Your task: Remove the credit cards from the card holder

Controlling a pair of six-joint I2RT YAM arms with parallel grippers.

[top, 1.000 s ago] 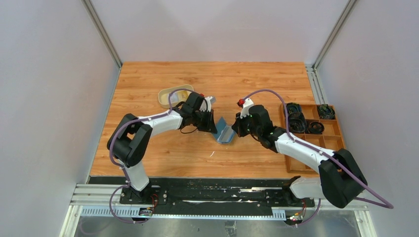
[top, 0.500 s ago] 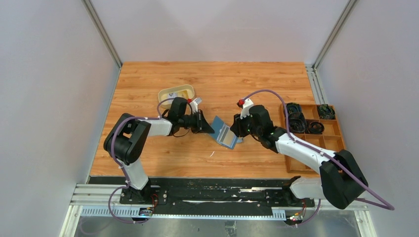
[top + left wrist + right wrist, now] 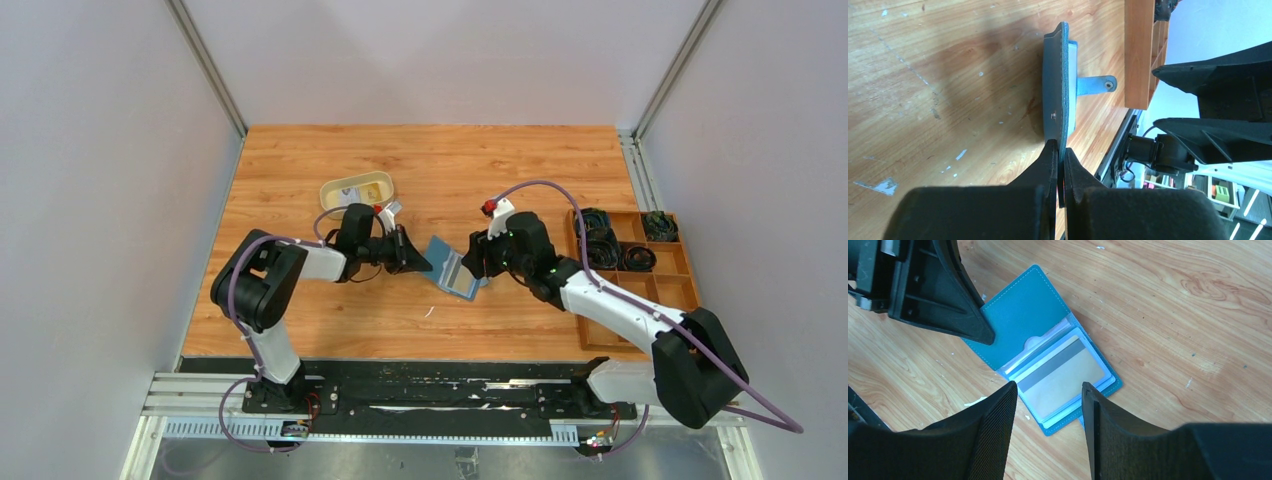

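Card holder [image 3: 455,272] is held open above the wooden table [image 3: 430,160] in the overhead view, between the two arms, its paler inner side facing up. The left gripper [image 3: 424,266] is reaching in from the left and meeting the holder's left flap, while the right gripper [image 3: 476,266] is hovering at its right edge. A tan oval tray [image 3: 355,177] is sitting just behind the left wrist with something pale and yellowish inside, too small to make out. A wooden box [image 3: 672,292] with coiled black cables in its far compartments is standing well to the right. In the left wrist view, the left gripper's jaws are pressing together on the edge of the teal flap, seen edge-on, and the closing tab [image 3: 1095,85] is sticking out on the far side. The right gripper's two dark fingers are showing beyond it, set apart. In the right wrist view, the right gripper's fingers [image 3: 990,435] are standing wide apart and gripping nothing, framing the opened holder below. A pale credit card [image 3: 1060,377] with a grey stripe is resting in a clear sleeve on the holder's lower half, and the left gripper's tip is touching the left edge of the bare teal flap.
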